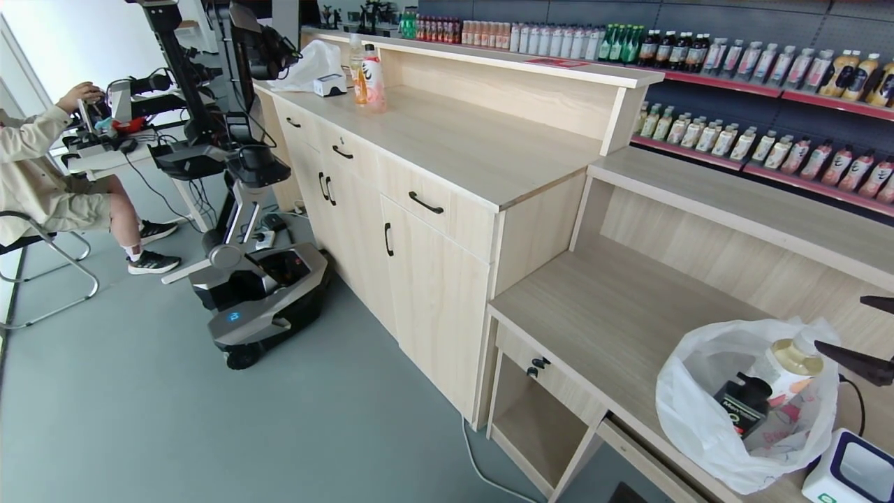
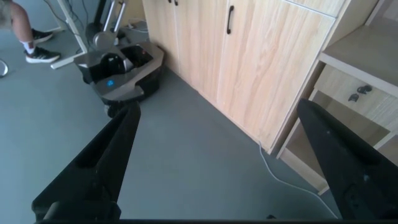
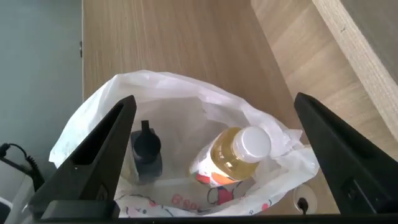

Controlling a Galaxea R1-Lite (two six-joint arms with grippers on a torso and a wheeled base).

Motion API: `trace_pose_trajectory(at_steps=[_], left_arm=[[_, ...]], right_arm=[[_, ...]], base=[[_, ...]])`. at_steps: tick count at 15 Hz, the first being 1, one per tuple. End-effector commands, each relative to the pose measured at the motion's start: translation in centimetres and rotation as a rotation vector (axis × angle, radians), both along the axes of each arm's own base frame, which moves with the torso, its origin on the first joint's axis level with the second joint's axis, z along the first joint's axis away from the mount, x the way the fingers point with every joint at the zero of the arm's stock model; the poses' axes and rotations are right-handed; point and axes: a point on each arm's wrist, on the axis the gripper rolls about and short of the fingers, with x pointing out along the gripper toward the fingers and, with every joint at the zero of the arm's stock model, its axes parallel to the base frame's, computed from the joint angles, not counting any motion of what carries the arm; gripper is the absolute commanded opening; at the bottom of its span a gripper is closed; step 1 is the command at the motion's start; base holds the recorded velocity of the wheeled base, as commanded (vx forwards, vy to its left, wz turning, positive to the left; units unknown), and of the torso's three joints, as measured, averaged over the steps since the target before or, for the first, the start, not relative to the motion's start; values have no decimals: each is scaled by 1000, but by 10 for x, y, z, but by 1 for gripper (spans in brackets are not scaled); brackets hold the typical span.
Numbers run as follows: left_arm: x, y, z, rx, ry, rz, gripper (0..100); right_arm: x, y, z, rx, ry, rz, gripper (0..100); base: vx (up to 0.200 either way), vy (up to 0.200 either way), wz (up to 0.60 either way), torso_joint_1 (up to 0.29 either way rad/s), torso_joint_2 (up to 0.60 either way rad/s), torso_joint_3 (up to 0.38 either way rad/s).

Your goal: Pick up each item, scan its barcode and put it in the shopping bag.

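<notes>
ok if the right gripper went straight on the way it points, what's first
Probably the bottle standing in the shopping bag, just ahead of the open right gripper; depth is unclear.

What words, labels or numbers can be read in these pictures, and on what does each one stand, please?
No text can be quoted with confidence.
black box in the shopping bag: white print, partly hidden, not readable.
bottle in the bag: label too blurred.
shopping bag, right wrist view: red print, creased and cut off, unreadable.
shelf bottles: labels too small.
</notes>
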Motion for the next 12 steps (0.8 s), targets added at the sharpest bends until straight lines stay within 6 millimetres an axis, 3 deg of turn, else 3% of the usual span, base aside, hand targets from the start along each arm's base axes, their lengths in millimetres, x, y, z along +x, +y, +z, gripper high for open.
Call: trace_pose_trajectory(at_steps=[1, 4, 7, 12], left_arm=[[0, 0, 0, 0, 0, 1, 100], [0, 0, 0, 0, 0, 1, 100], [0, 0, 0, 0, 0, -1, 100], [0, 0, 0, 0, 0, -1, 100]], right_arm=[[-15, 5, 26, -67, -68, -27, 100], [-21, 4, 69, -99, -173, -103, 100], [-17, 9, 105, -15, -216, -329, 100], [-31, 23, 101, 57, -146, -569, 100]], base=[[0, 0, -600, 7, 7, 2], [0, 0, -600, 2, 2, 2], [0, 0, -600, 4, 2, 4], [0, 0, -600, 2, 4, 1]])
